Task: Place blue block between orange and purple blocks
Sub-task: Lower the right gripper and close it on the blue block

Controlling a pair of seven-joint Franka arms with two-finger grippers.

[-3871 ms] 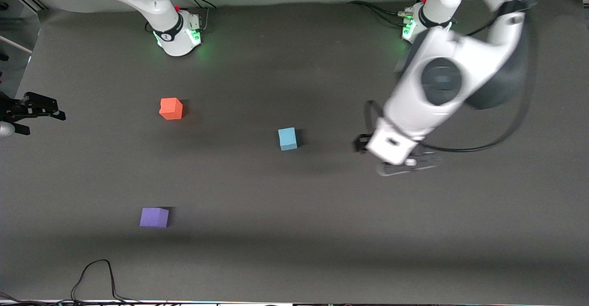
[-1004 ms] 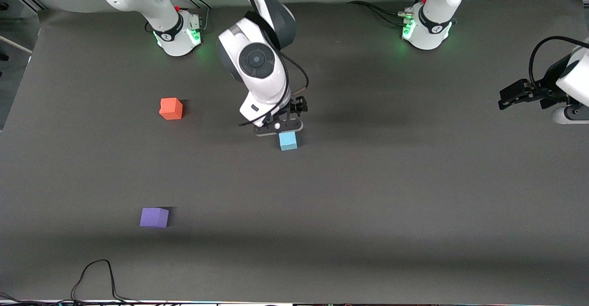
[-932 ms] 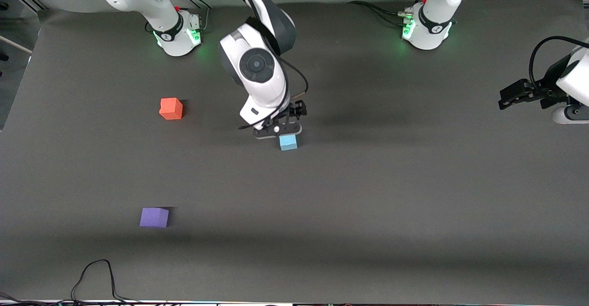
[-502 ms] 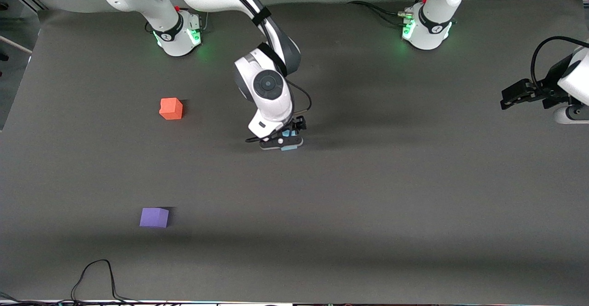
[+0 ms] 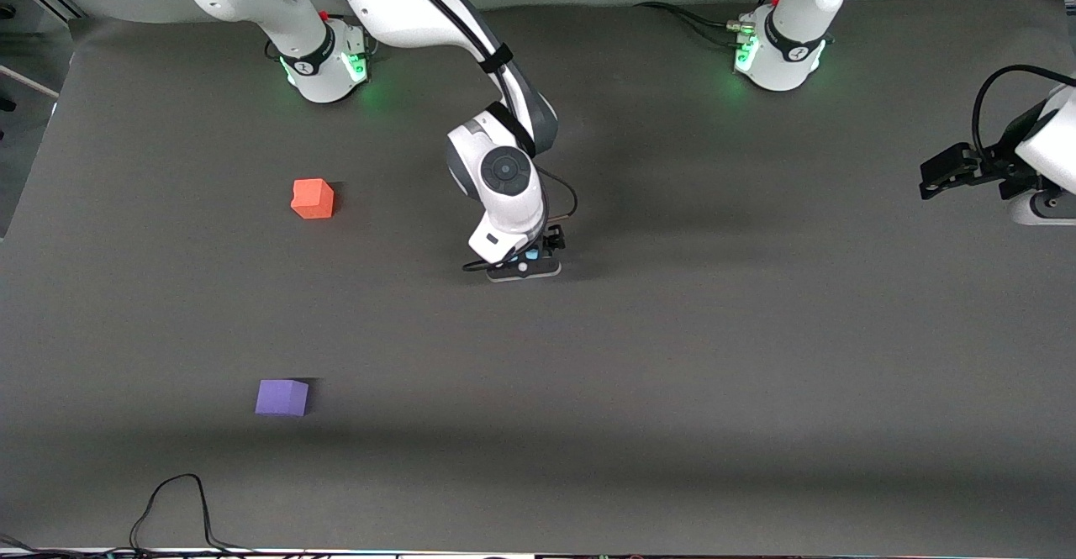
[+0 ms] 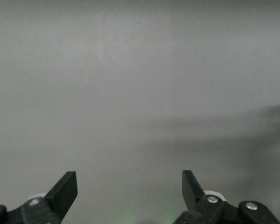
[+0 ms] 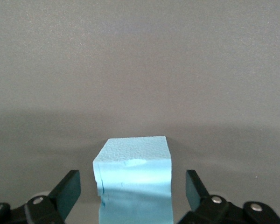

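Note:
The blue block [image 7: 133, 179] sits on the dark mat at the table's middle, almost hidden under my right hand in the front view, where only a sliver of the blue block [image 5: 533, 253] shows. My right gripper [image 7: 132, 189] is lowered around it, open, one finger on each side with a gap to each. The orange block [image 5: 313, 198] lies toward the right arm's end. The purple block [image 5: 282, 397] lies nearer the front camera than the orange one. My left gripper [image 6: 129, 186] is open and holds nothing, waiting at the left arm's end of the table [image 5: 958, 171].
A black cable [image 5: 172, 504] loops along the mat's near edge. The two arm bases [image 5: 324, 59] [image 5: 777, 46] stand along the mat's back edge. The dark mat [image 5: 672, 374] lies bare around the blocks.
My right arm has come down over the blue block, and its open fingers now straddle it. The left arm has moved out to its end of the table. No block has moved.

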